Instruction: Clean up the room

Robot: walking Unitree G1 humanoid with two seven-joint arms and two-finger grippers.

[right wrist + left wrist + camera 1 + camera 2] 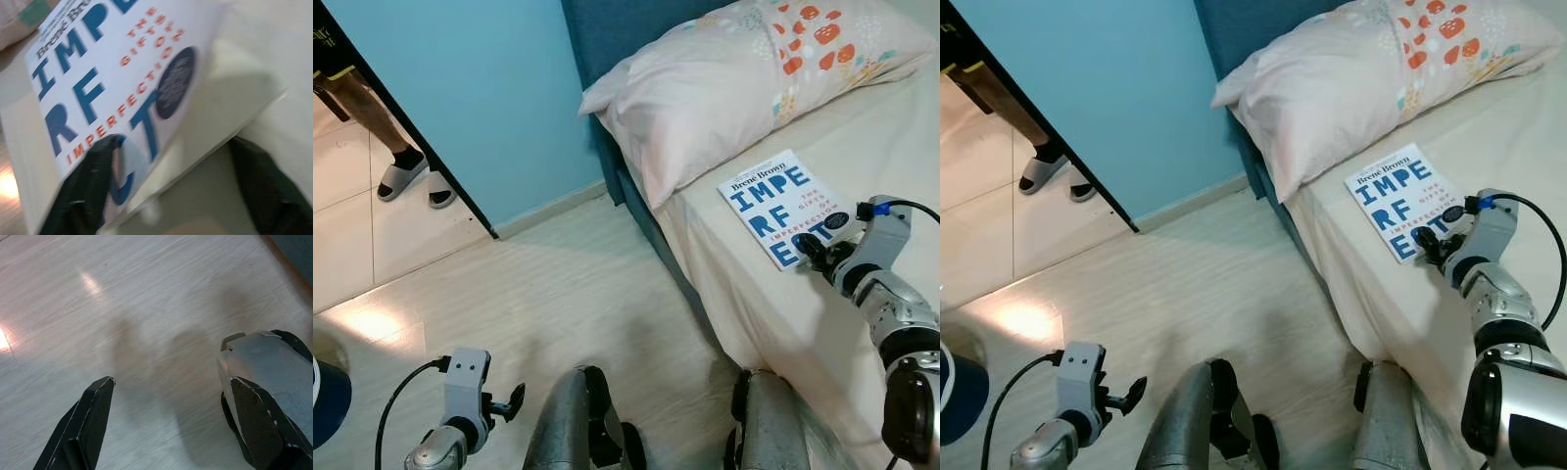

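Lying flat on the cream bed sheet (901, 127) at right, just near the pale pillow (724, 88): white paperback book with blue lettering (783, 206). Right gripper (815, 251) spread wide, straddling its near corner, likely readying a grasp. Left gripper (509, 401) low left, open, empty, idle.

A pale pink patterned pillow (724, 83) leans on the teal upholstered headboard (607, 34), beside a light blue wall (480, 88), while a person's slippered feet (411, 176) stand on beige floor tiles (352, 245).

Even daylight, glare patch on the floor (372, 323), soft shadows, and the right wrist view motion-blurred.
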